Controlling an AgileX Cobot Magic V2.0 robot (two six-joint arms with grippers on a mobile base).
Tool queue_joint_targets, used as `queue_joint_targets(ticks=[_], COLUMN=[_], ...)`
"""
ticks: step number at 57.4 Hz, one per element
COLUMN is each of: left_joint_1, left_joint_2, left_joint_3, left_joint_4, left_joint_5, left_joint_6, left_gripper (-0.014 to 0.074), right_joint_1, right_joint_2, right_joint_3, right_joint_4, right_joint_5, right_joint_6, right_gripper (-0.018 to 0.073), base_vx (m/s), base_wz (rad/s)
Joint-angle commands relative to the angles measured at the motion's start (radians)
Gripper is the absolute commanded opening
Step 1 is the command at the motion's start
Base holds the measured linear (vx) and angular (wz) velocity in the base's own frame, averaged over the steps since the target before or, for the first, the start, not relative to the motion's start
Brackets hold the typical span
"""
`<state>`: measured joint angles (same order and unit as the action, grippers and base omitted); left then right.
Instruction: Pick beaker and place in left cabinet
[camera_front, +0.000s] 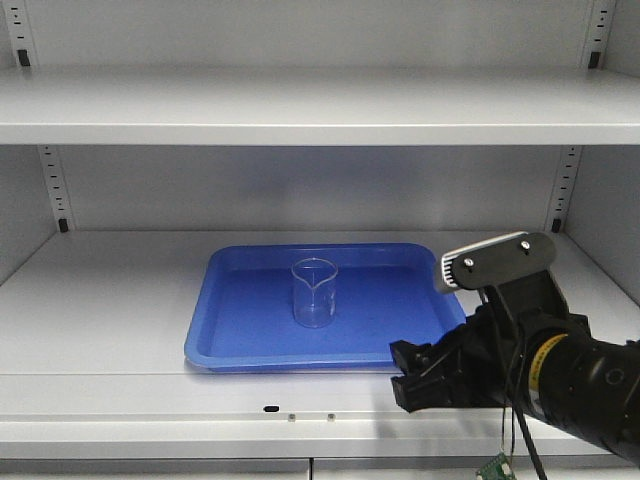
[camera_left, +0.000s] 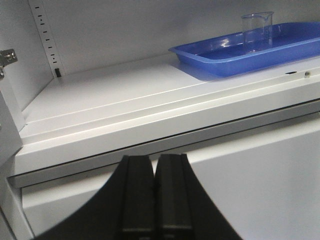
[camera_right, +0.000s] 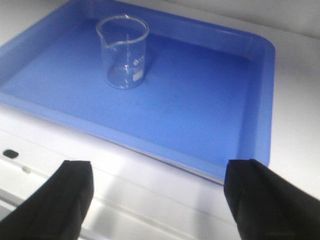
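The clear glass beaker stands upright, spout toward the camera, on a blue tray that lies on the middle shelf of the grey left cabinet. My right gripper is open at the shelf's front edge, to the right of the beaker and short of it. In the right wrist view the beaker is far ahead and left of the open gripper, with only the shelf lip between the jaws. My left gripper is shut and empty, below the shelf front. From there the beaker is at the upper right.
An upper shelf spans the cabinet above the tray. Slotted rails run up the back corners. A grey panel closes the front below the shelf lip. The tray's raised rim lies between the right gripper and the beaker.
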<state>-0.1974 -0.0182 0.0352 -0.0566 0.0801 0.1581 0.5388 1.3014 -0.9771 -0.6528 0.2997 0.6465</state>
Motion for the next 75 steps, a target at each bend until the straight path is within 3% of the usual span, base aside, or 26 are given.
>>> queue_joint_targets(ticks=[1, 19, 24, 31, 44, 52, 62, 75], left_joint_1=[-0.006, -0.006, -0.006, -0.006, -0.006, -0.006, -0.006, -0.006], left_joint_2=[-0.009, -0.009, -0.009, -0.009, -0.009, -0.009, -0.009, -0.009], left_joint_3=[-0.026, -0.026, -0.026, -0.026, -0.026, -0.026, -0.026, -0.026], left_joint_4=[-0.005, -0.005, -0.005, -0.005, -0.005, -0.005, -0.005, -0.005], left_joint_5=[-0.087, -0.087, -0.087, -0.087, -0.087, -0.087, -0.087, -0.087], left_joint_6=[-0.002, -0.002, -0.002, -0.002, -0.002, -0.002, -0.002, -0.002], left_gripper=[-0.0006, -0.0006, -0.0006, -0.0006, -0.0006, -0.0006, -0.0006, -0.0006], right_joint_1=[-0.001, -0.001, -0.007, -0.006, -0.016, -0.123, -0.333, -0.457], right_joint_2=[-0.033, -0.027, -0.027, -0.040, -0.140, -0.214, -0.386, -0.710], right_joint_3=[-0.023, -0.023, -0.023, -0.023, -0.023, -0.011, 0.172, 0.485], right_joint_4=[-0.019, -0.019, -0.069, -0.090, -0.040, 0.077, 0.324, 0.357], right_joint_5=[-0.030, -0.028, -0.021, 0.043, 0.147, 0.153, 0.001, -0.126], right_joint_6=[-0.006, -0.006, -0.006, -0.006, -0.025, -0.145, -0.287, -0.319], right_gripper=[0.0584, 0.0584, 0.0577, 0.0564, 0.0535, 0.0473, 0.0301, 0.0029], base_vx=[0.00, 0.00, 0.00, 0.00, 0.00, 0.00, 0.00, 0.00], base_wz=[0.00, 0.00, 0.00, 0.00, 0.00, 0.00, 0.00, 0.00])
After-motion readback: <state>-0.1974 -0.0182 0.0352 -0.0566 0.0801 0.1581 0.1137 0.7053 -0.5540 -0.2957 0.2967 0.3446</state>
